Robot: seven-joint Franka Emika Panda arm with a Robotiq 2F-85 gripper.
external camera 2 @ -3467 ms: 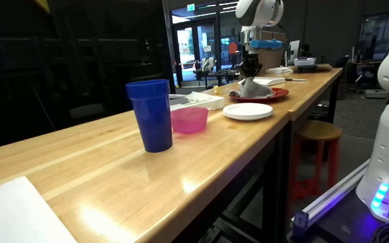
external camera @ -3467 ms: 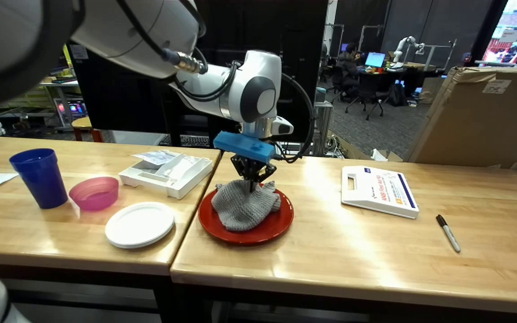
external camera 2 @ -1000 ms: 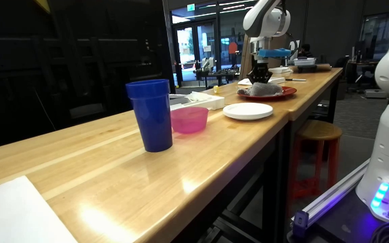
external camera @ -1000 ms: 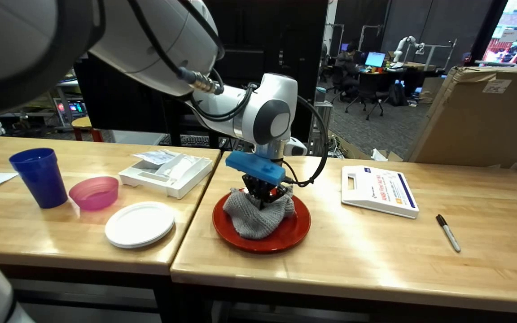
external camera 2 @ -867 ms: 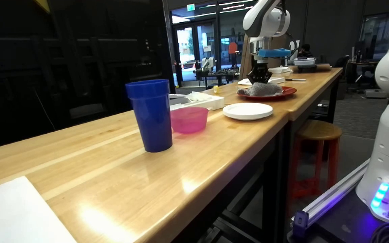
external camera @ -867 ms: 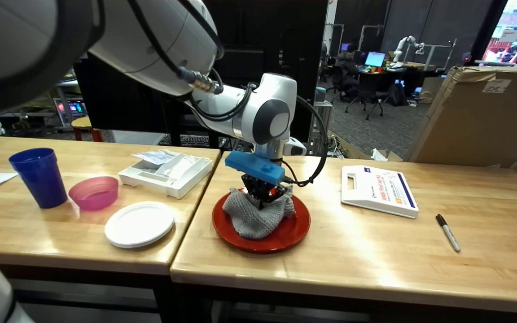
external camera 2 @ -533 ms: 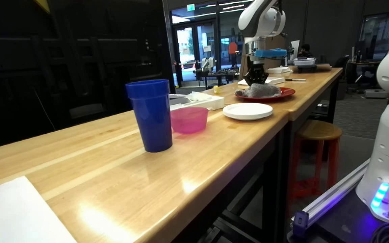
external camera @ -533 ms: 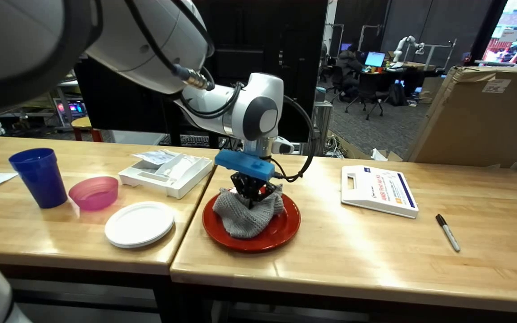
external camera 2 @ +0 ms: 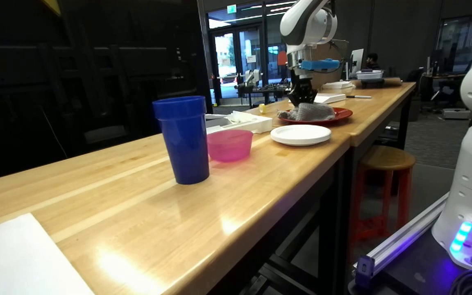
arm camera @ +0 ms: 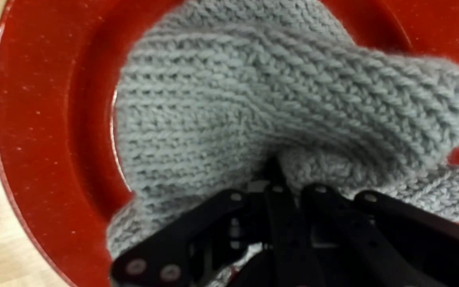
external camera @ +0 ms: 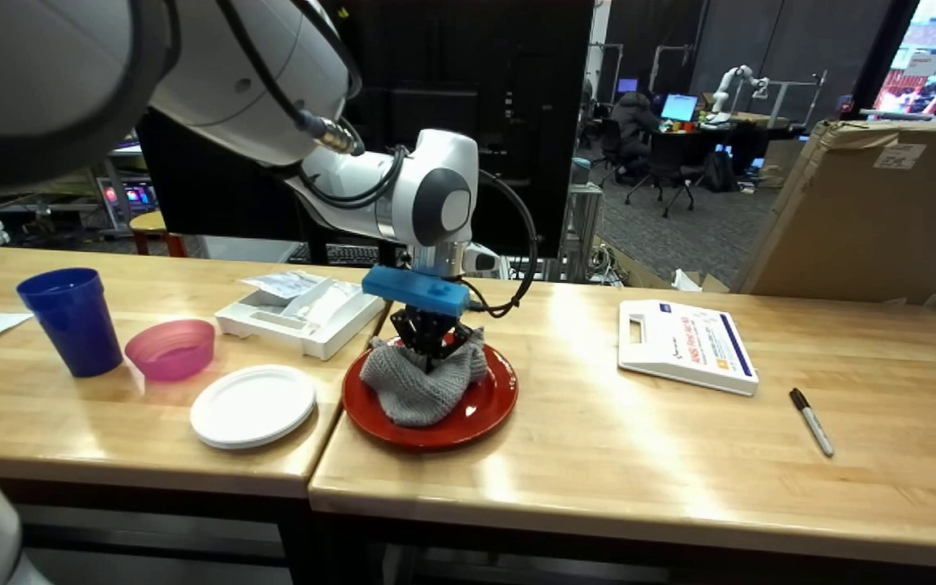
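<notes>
Gray cloth (external camera: 413, 400) on the red plate (external camera: 497, 400), left of center in an exterior view.
The gripper (arm camera: 273, 171) is closed, apparently pinching a fold of it near the wrist view's center. Apply light, even pressure; excess side force would likely drag the red plate toward the white plates (external camera: 253, 406) at lower left.

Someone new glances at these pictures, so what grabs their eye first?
Likely the glossy red plate on the wooden table, with a gray knitted cloth bunched on it and the claw sunk into its folds. Next, the tall blue cup, standing beside the pink bowl.
</notes>
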